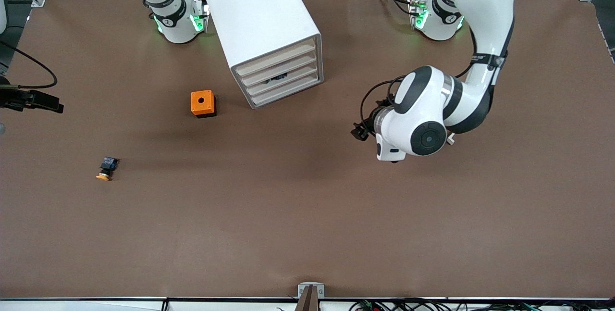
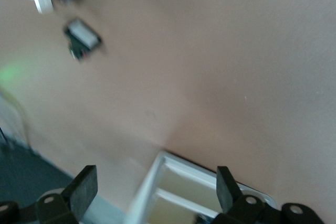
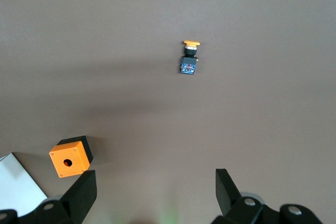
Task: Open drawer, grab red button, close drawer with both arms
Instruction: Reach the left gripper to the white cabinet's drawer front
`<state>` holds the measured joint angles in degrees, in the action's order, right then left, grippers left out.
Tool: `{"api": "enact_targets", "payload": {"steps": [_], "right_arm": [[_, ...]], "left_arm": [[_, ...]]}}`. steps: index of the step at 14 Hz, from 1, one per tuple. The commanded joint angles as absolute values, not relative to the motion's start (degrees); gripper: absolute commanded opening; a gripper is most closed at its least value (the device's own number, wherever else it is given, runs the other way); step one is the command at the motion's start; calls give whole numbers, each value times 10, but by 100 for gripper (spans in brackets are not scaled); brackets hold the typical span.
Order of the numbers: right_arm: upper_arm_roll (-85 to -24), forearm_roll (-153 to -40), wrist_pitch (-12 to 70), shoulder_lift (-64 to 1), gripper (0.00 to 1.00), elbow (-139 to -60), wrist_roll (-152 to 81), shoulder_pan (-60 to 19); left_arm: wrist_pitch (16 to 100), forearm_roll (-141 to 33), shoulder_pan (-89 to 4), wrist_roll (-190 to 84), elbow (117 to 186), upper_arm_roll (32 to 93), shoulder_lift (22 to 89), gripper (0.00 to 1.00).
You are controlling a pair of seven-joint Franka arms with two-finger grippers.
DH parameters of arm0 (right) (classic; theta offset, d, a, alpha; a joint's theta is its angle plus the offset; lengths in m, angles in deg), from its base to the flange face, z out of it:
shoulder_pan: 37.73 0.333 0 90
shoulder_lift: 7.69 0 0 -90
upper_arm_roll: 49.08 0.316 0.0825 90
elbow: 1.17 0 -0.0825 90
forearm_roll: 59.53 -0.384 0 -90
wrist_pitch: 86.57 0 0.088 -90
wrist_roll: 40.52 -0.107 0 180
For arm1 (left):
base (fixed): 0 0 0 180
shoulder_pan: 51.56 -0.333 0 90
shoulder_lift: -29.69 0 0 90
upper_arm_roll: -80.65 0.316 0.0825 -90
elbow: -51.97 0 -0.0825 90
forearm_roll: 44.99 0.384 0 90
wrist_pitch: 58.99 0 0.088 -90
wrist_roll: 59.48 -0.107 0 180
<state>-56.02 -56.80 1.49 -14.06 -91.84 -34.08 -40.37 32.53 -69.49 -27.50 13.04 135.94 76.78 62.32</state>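
**Both grippers wide open, holding nothing**

Nearest the front camera, the brown table (image 1: 307,229) lies wide and bare. Next comes a little push button with an orange cap (image 1: 106,168), toward the right arm's end. Farther back sits an orange box with a hole (image 1: 202,103).

The left gripper (image 2: 152,192) hangs over the table in front of the white drawer cabinet (image 1: 259,18). A small dark thing (image 1: 276,79) peeks from one drawer; I cannot tell if it is the red button.

The front view and the right wrist view both show the right gripper (image 3: 152,192).

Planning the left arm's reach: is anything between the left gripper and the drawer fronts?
Nothing visible: only bare table between the left gripper and the drawer fronts; the orange box sits toward the right arm's end.
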Motion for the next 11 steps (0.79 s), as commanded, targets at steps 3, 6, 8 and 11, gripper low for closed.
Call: {"api": "enact_targets", "payload": {"steps": [3, 6, 8, 11], "right_arm": [[-557, -555, 14, -145, 100, -907, -342, -408], [-557, -555, 13, -145, 100, -908, -342, -407], [-557, -555, 10, -145, 100, -909, -343, -405], [-557, -557, 7, -145, 100, -909, -348, -403]], "left_arm": [[316, -799, -254, 297, 1335, 770, 667, 100], [302, -872, -247, 393, 1327, 770, 697, 100], [265, -920, -247, 437, 1327, 769, 712, 100], [250, -968, -247, 506, 1314, 769, 740, 100]]}}
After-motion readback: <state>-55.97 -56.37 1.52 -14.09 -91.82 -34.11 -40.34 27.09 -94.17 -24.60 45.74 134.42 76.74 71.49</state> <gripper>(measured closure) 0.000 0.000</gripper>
